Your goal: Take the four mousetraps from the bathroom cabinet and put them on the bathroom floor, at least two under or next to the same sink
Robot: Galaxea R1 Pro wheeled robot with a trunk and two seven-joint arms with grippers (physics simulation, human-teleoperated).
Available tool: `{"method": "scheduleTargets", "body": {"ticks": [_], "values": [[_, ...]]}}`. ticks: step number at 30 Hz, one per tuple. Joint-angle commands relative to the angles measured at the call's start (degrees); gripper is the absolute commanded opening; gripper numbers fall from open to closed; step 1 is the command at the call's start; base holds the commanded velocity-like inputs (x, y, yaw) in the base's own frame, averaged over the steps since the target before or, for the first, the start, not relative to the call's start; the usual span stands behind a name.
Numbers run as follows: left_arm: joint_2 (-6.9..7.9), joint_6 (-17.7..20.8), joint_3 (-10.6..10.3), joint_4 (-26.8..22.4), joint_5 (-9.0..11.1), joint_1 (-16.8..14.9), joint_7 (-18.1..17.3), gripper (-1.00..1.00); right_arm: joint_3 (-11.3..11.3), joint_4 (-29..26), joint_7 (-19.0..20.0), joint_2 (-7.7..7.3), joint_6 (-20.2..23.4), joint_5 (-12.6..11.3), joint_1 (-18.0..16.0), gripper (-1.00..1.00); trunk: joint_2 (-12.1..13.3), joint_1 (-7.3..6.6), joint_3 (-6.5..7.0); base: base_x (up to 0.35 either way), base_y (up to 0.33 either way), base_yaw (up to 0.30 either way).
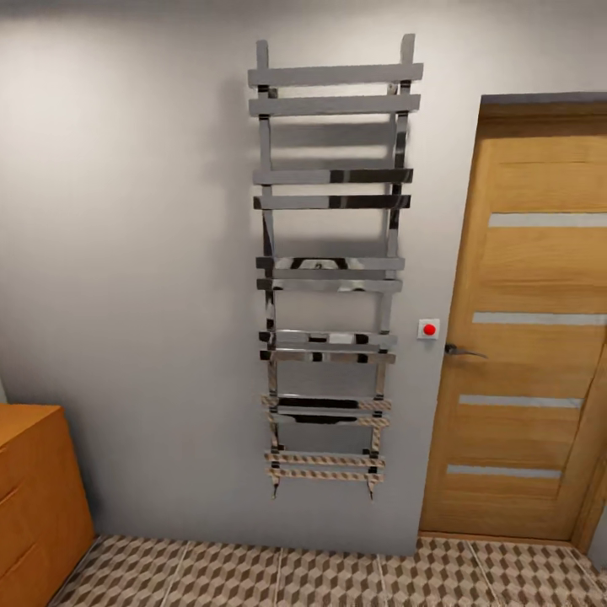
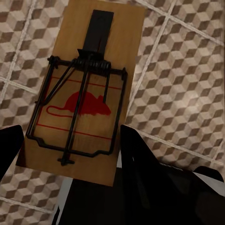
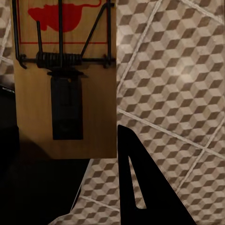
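I'm looking down both wrists first. In the left wrist view the left gripper [image 2: 70, 143] is clenched on a mousetrap [image 2: 84, 89]: dark fingers [image 2: 136, 150] are pressing the board's two long edges, and the board's long axis is running straight out along the fingers, spring and red mouse print facing the camera. In the right wrist view I'm seeing much the same. The right gripper [image 3: 70, 145] is grasping a second mousetrap [image 3: 65, 93] by its near short end, with one finger [image 3: 140, 183] showing beside the board (the other side is lost in shadow, so I'm judging the grip partly from how the board is hanging there). Its long axis is also pointing away along the fingers.

Below both traps the bathroom floor [image 2: 183, 84] is lying well apart from the boards, cube-pattern tiles and pale grout, so I'm taking neither trap as set down yet.

Further out, in the head view, I'm facing a wall with a chrome towel rail [image 1: 329, 270]. The cabinet [image 1: 38, 497] is sitting at the lower left, a wooden door [image 1: 531, 337] at the right, a red button [image 1: 429, 329] beside it. The coming move, as I judge it, is lowering each board flat.
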Motion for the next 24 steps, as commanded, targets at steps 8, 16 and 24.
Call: {"method": "scheduleTargets", "body": {"ticks": [8,16,24], "values": [[-0.01,0.1,-0.5,0.1,0.4,0.4,-0.5,-1.00,-0.5,-0.1,0.3,0.00,0.3,0.4,0.0,-1.00,0.0,0.02,-0.03,-0.004,-0.001,-0.294],[-0.01,0.0,-0.5,0.1,0.4,1.1,-0.5,-1.00,-0.5,-0.1,0.3,0.00,0.3,0.4,0.0,-1.00,0.0,0.02,-0.03,0.000,0.000,-0.295],[-0.01,-1.6,-0.5,0.1,0.4,1.2,-0.6,-1.00,-0.5,-0.1,0.3,0.00,0.3,0.4,0.0,-1.00,0.0,0.02,0.07,0.000,0.000,-0.295]]}}
